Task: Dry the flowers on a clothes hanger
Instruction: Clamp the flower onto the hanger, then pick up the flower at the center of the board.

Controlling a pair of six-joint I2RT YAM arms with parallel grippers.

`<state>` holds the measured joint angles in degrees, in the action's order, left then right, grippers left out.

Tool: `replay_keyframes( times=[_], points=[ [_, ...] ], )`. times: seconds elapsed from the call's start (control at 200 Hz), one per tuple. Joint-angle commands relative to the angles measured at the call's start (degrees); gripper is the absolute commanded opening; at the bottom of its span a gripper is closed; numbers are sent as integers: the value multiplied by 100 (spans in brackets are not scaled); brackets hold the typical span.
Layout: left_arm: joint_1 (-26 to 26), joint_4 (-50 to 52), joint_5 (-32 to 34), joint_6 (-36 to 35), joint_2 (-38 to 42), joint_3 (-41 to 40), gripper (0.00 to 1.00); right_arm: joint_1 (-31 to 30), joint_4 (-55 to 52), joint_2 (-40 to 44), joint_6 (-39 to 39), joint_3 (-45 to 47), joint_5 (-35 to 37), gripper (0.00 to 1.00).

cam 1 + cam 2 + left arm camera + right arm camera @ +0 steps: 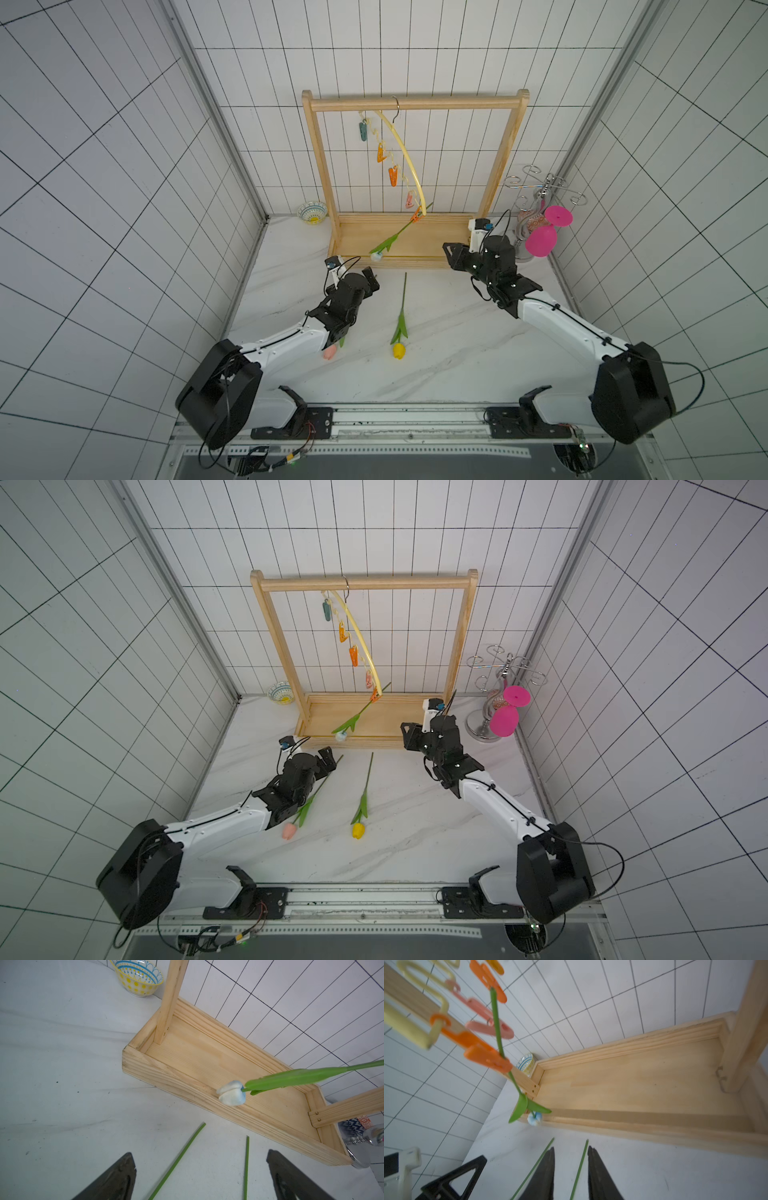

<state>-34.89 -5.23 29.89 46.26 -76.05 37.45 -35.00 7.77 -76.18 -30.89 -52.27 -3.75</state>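
One down: the white artificial tulip (388, 242) is clipped by its thin green stem in the end orange clothespin (417, 215) of the pale-yellow curved hanger (409, 160), head down over the wooden frame rack (415, 102) at the back edge of the white marble bench (457, 353). The pink tulip (306, 810) and the yellow tulip (401, 328) are seen lying mid-bench, not yet hung. The left gripper (199, 1153) is spread wide above the pink stem, and the right gripper (571, 1148) is slightly parted, with nothing gripped.

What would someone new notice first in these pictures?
A white artificial tulip hangs head down from an orange clothespin on the pale-yellow arc hanger inside the wooden frame rack. A yellow artificial tulip and a pink artificial tulip lie on the marble table; a magenta goblet glass shows at the right.
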Motion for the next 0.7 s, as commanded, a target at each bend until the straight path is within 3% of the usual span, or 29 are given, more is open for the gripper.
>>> replay_keyframes(
  times=[0.0, 0.145, 0.31, 0.695],
  points=[
    [177, 673, 289, 676, -134, 205, 99, -765, -1008, -74, -421, 204, 1439, 32],
    [660, 894, -68, 1210, -281, 122, 99, -1327, -1067, -684, -1306, 282, 1741, 35],
    [730, 676, -9, 1136, -236, -35, 99, -1940, -1509, -1544, -1334, -286, 2296, 39],
    [730, 444, -445, 902, -195, -48, 99, -2136, -1615, -3087, -1441, -1288, 2124, 42]
  ],
)
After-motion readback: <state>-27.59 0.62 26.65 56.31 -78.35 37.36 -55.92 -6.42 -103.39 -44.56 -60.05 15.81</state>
